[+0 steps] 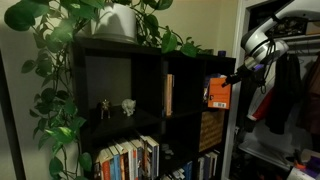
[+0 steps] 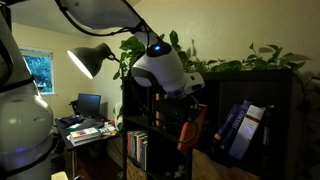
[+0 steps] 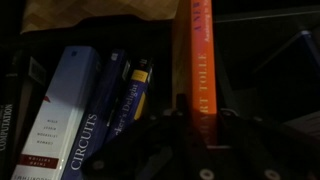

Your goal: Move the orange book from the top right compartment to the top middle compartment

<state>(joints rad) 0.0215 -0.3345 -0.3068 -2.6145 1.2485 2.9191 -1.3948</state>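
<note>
Black cube shelf (image 1: pixel 120 124), tilted blue books (image 3: pixel 85 120) just beside upright orange book (image 3: pixel 197 60)

Single arm (image 1: pixel 268 35) extends from high up beside the orange book (image 1: pixel 216 92), white wrist (image 2: pixel 160 68) angled down above the book, gripper (image 1: pixel 229 80) at the book's upper outer edge, jaws clamped on the book, holding it upright

Black cube shelf (image 1: pixel 160 80), potted plant (image 1: pixel 120 20) on top at 11 o'clock, small figurines (image 1: pixel 116 107) in its wide cubby (image 1: pixel 110 75) at 9 o'clock, orange book (image 1: pixel 217 93) upright in front of the top right compartment (image 1: pixel 200 68) at 2 o'clock, book row (image 1: pixel 128 160) at 7 o'clock.
</note>
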